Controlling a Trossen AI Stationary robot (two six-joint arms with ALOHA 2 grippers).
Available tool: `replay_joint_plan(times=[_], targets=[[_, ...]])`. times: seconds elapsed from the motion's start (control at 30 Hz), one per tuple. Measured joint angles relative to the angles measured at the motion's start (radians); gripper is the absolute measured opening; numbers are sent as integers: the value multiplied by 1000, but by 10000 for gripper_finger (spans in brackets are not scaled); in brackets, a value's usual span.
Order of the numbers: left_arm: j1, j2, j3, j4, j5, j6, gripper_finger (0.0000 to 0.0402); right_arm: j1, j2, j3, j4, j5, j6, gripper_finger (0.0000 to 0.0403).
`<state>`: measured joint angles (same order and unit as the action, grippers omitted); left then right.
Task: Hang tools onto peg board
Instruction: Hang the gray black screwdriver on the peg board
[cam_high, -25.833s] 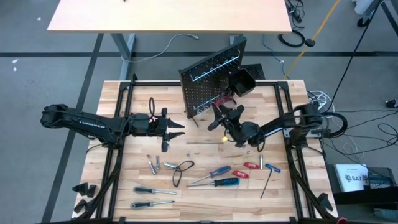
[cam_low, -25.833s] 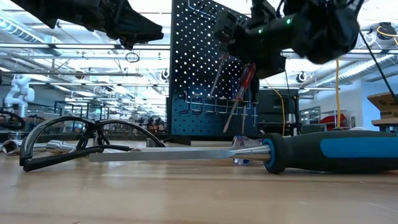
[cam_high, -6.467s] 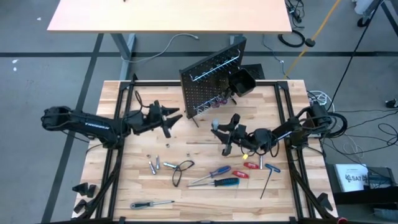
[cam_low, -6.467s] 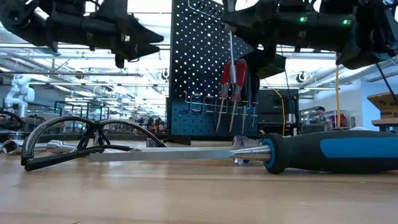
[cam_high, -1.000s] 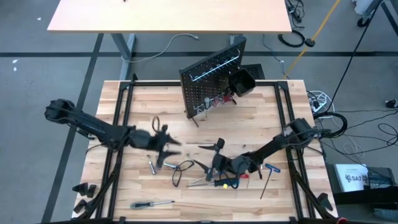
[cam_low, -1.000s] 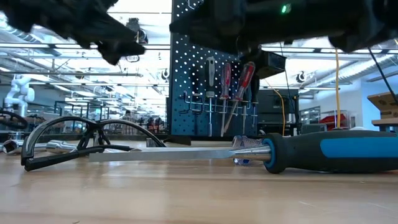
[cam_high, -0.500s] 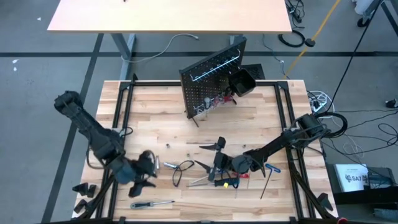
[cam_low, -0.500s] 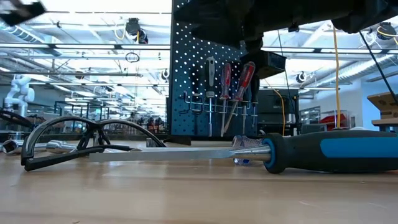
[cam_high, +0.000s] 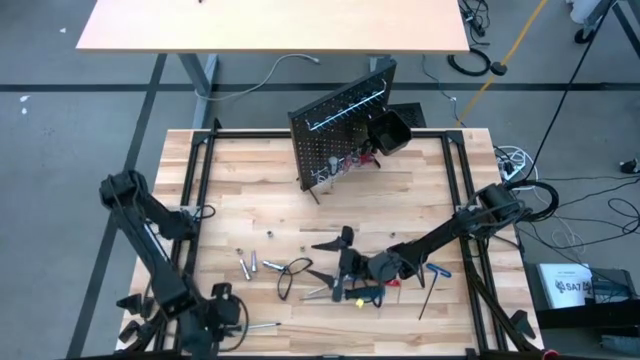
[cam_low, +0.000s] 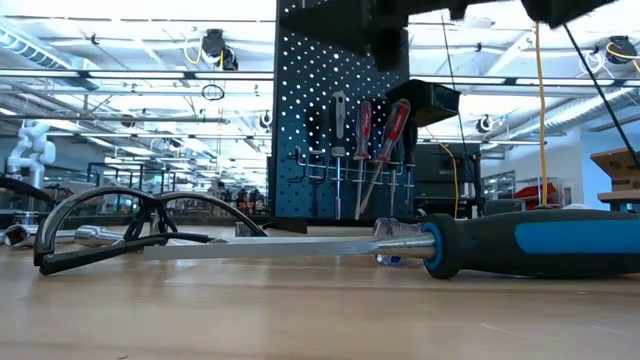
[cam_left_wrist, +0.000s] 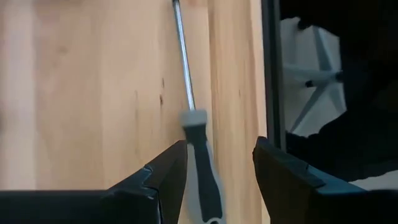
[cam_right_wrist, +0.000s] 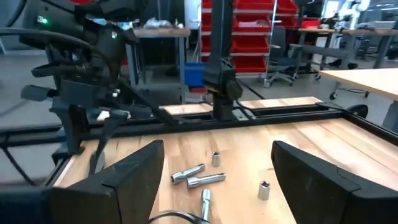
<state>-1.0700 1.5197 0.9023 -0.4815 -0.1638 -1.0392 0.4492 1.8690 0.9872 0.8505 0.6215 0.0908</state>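
Pale wooden planks make up the table (cam_high: 270, 190), which stands on a grey floor with a second, bare tabletop beyond it. Near the far edge the black peg board (cam_high: 335, 135) stands upright with a small black bin (cam_high: 388, 131) fixed to its right side. In the low view, three screwdrivers already hang on its hooks: one with a grey handle (cam_low: 339, 108) and two with red handles (cam_low: 363, 118).

At the near left corner, the left gripper (cam_left_wrist: 216, 163) hovers low with its fingers spread on either side of a black-and-grey-handled screwdriver (cam_left_wrist: 198, 143) lying along the table's edge; whether the fingers touch the handle cannot be told.

The right gripper (cam_high: 335, 262) reaches in over the middle of the near half, fingers (cam_right_wrist: 124, 171) spread wide and holding nothing. Just beneath it lie more loose tools: a blue-handled screwdriver (cam_high: 368, 293), a red-handled one (cam_high: 395, 281) and a blue T-handled key (cam_high: 436, 271). A black wire loop (cam_high: 292, 274) lies just left of it, and small silver bits (cam_high: 248, 266) lie farther left.
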Motion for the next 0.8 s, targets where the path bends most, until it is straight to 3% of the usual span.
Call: replay_joint_plan(times=[0.3, 0.8], targets=[[-64, 101, 3, 5, -24, -128, 185, 4, 45, 150, -252, 0, -1, 288], [-79, 236, 10, -22, -44, -78, 185, 5, 47, 152, -340, 5, 65, 288]])
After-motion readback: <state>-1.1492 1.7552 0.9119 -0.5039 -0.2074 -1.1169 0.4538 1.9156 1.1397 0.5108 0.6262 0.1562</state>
